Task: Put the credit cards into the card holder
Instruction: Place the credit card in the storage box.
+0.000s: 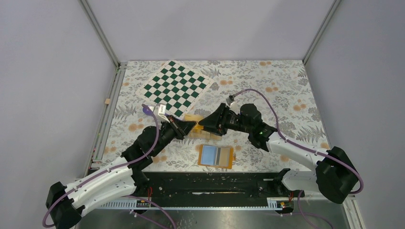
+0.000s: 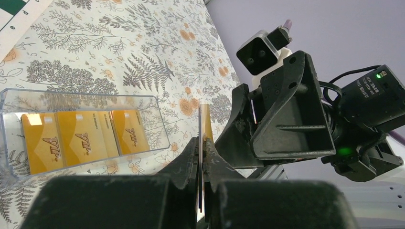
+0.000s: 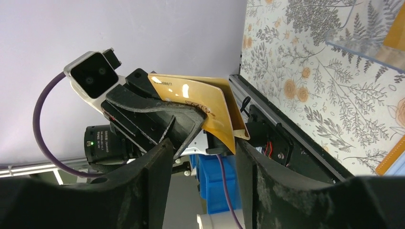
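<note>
The card holder (image 1: 216, 156) lies open on the table near the front edge, orange-rimmed with a light-blue and grey inside; its corner shows in the right wrist view (image 3: 392, 161). My left gripper (image 1: 191, 126) (image 2: 202, 140) is shut on a gold credit card (image 2: 206, 119), held edge-up above the table. My right gripper (image 1: 203, 123) (image 3: 203, 157) is open and faces the left one. The card (image 3: 200, 102) has its lower corner between the right fingers, close to one of them (image 3: 253, 164). Three more gold cards (image 2: 81, 138) lie in a clear tray (image 2: 157, 119).
The clear tray (image 1: 200, 134) sits just under and behind the two grippers. A green-and-white chessboard mat (image 1: 175, 87) lies at the back left. A black rail (image 1: 210, 183) runs along the table's front edge. Grey walls enclose the table.
</note>
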### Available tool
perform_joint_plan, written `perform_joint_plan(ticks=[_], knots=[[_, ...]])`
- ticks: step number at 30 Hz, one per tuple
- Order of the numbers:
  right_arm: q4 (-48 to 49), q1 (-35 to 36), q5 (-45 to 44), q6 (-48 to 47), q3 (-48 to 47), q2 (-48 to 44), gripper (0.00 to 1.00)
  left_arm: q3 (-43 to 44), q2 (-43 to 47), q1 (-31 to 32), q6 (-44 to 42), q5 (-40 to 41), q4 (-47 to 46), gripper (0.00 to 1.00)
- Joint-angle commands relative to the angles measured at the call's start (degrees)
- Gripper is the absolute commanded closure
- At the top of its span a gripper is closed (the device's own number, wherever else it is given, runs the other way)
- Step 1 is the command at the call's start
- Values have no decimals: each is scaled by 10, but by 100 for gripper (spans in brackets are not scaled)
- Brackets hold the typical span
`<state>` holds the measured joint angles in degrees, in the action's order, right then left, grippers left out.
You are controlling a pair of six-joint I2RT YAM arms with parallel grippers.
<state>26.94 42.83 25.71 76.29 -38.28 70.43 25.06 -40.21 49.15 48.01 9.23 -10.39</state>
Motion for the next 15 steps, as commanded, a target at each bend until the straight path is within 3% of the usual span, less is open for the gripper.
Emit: perform_joint_plan(ticks=[1, 15], knots=[[120, -18, 34, -2, -44, 2, 45, 8, -39, 5, -24, -87, 34, 100], [202, -90, 131, 6, -38, 12, 64, -13, -97, 5, 23, -171, -41, 100]])
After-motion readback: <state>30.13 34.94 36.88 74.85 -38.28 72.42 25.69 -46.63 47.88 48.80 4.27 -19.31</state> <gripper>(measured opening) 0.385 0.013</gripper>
